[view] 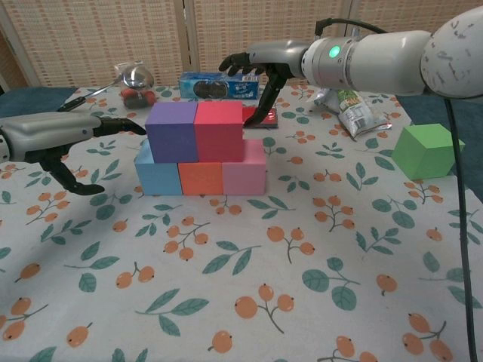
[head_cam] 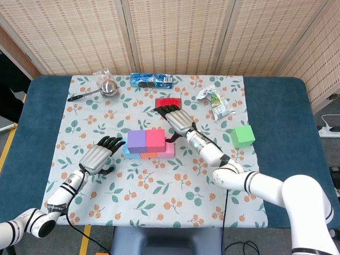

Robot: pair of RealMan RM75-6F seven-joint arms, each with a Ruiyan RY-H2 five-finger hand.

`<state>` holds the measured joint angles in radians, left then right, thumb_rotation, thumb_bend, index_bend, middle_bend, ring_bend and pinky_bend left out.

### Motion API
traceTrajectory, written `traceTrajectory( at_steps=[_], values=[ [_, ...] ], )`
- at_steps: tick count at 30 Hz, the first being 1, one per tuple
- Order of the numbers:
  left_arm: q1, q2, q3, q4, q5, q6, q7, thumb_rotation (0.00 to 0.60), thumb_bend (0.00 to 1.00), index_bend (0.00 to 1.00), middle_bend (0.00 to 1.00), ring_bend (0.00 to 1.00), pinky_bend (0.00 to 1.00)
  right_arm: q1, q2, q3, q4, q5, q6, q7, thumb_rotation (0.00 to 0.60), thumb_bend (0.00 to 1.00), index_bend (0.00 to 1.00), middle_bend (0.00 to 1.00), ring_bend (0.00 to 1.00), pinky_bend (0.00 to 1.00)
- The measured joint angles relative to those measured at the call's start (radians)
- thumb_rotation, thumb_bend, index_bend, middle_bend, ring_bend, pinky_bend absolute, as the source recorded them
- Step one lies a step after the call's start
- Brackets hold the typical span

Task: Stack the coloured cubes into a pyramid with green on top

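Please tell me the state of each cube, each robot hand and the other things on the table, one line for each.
Purple cube: upper row, left.
Red cube: upper row, beside purple.
Blue cube, orange cube, pink cube: bottom row, side by side.
Green cube: alone on the cloth, not stacked.
Left robot hand: open, left of the stack.
Right robot hand: open, behind the stack.
Snack packet: lying crumpled.
Ladle: propped up on the bag of red things.

Both arms are glossy white tubes with rounded joint housings and dark bands at the seams. The right hand (view: 260,68) has a silver-grey metal back and black fingers (view: 266,105); just behind it, the wrist cuff carries a small lit green lamp. The left hand (head_cam: 99,155) matches it: ridged silver back, black fingers, then a slim white forearm. A thin black cable trails by each arm.
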<state>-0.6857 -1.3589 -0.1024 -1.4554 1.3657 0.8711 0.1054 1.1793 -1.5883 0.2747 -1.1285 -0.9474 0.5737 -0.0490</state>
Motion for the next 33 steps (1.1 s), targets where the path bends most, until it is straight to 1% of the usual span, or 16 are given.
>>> traceTrajectory(
  at_steps=[19, 33],
  values=[
    [-0.038, -0.013, 0.003, 0.004, -0.015, -0.02, 0.01, 0.6, 0.31, 0.0, 0.0, 0.0, 0.0, 0.003, -0.004, 0.002, -0.002, 0.0, -0.004, -0.016, 0.6, 0.07, 0.0, 0.04, 0.0, 0.0],
    [-0.038, -0.007, 0.014, -0.006, -0.024, -0.009, 0.019, 0.6, 0.31, 0.0, 0.0, 0.0, 0.0, 0.004, -0.004, 0.0, -0.007, 0.003, -0.004, -0.027, 0.6, 0.07, 0.0, 0.04, 0.0, 0.0]
  ],
)
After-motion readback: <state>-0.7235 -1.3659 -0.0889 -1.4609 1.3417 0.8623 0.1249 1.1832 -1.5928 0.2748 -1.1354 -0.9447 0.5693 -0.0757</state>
